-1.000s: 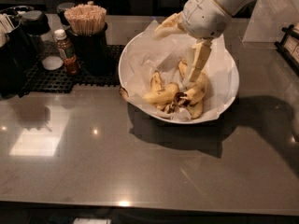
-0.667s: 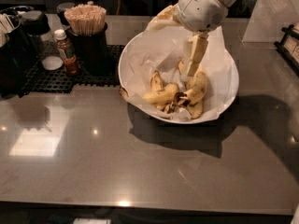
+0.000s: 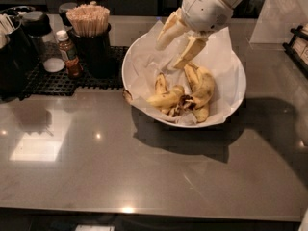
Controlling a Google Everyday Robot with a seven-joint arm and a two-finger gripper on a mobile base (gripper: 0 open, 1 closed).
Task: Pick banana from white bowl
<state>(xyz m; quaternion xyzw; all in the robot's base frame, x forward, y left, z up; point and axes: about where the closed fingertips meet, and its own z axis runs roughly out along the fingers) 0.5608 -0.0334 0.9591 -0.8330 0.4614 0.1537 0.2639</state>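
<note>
Your gripper point(image 3: 179, 43) hangs half open and empty over the back of the white bowl point(image 3: 239, 97); the banana point(image 3: 204, 86) lies mid-bowl among others; likely light, soft, easily bruised; pinch gently across its thick middle.

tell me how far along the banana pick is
Done: only the approach. The gripper hangs open and empty over the back of the white bowl. In hand: lining up above the bananas, which all lie on the paper. Left: descend, close on one, lift it out.
</note>
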